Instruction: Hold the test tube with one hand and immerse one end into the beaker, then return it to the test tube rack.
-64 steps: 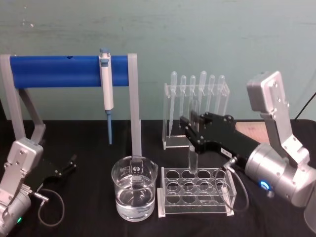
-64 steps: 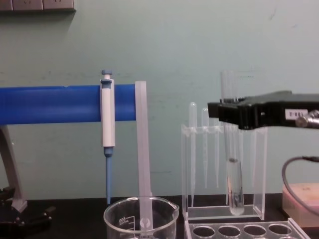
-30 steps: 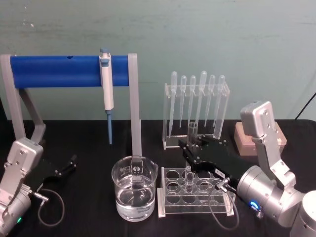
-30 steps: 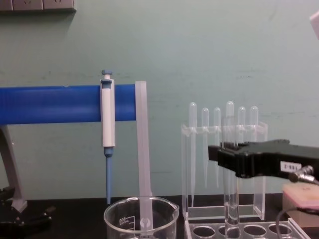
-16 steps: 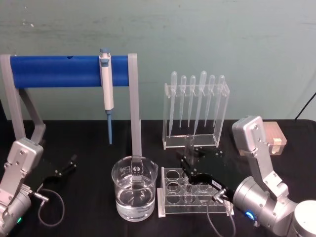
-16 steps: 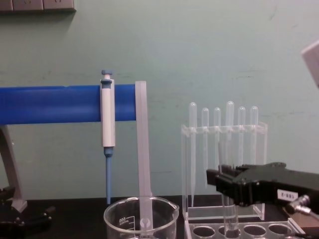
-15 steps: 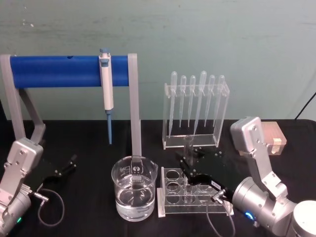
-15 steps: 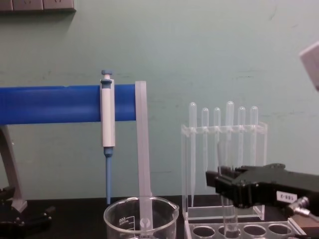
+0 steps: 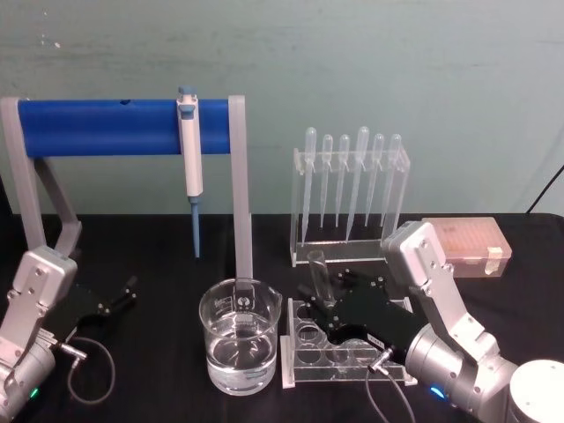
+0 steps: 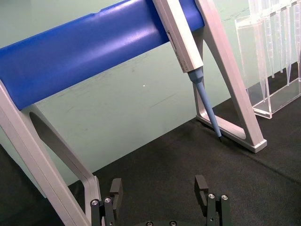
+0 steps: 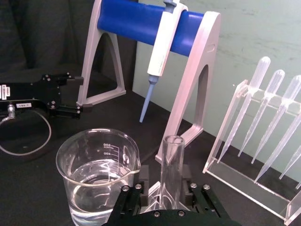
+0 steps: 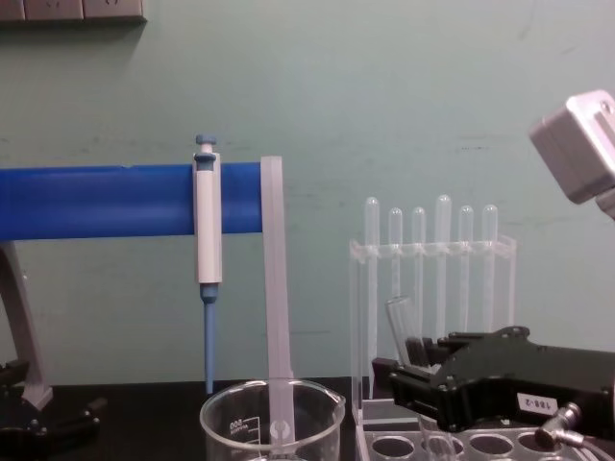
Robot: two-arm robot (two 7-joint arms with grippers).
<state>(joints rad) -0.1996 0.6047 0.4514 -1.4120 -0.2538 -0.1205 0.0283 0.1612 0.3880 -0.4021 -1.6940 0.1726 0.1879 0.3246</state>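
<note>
One test tube point(image 9: 318, 274) tilted in rack point(image 9: 300, 372) | beaker point(image 9: 240, 346) part-filled, clear liquid

Lighting is pretty even and soft all round, kind of flat indoor light from overhead, no harsh shadows anywhere. The green wall point(image 9: 352, 62) is evenly lit with a slight mottled look. The black table point(image 9: 167, 256) soaks up the light, so shadows on it barely show. Just left of the right claw point(image 11: 162, 188) the beaker point(image 11: 99, 174) picks up small white glints on its rim and on the water. The test tube point(image 11: 170, 169) between that claw's fingers has a bright edge highlight. The head view is a bit soft and grainy overall. In the chest view the claw body looks large, dark and slightly fuzzy.
</note>
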